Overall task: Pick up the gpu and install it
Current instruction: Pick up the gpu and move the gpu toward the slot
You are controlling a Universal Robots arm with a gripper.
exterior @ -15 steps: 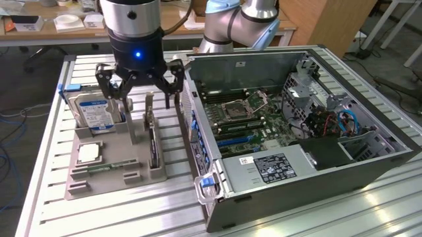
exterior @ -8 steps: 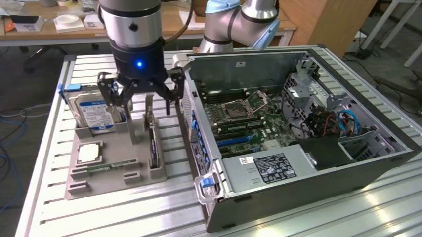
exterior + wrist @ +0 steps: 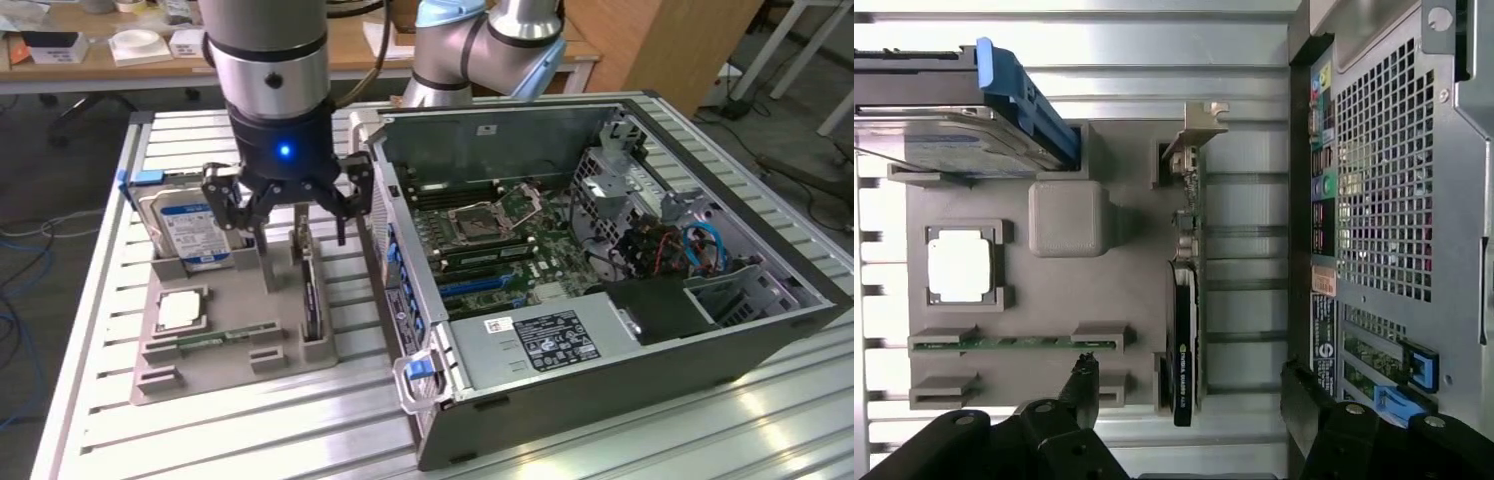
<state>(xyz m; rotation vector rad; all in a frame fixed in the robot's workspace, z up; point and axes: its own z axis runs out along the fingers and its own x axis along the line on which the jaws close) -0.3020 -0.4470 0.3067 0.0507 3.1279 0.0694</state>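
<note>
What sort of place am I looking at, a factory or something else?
Probably a robotics lab or workshop, not a factory: a robot arm hangs over a grey tray of computer parts, an opened computer case sits beside it on a slatted metal table, and a cluttered wooden desk stands behind.

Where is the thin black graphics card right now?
The thin black graphics card stands on edge in the grey plastic tray, along the tray's edge nearest the open metal computer case, on the exterior view's left of that case.
</note>
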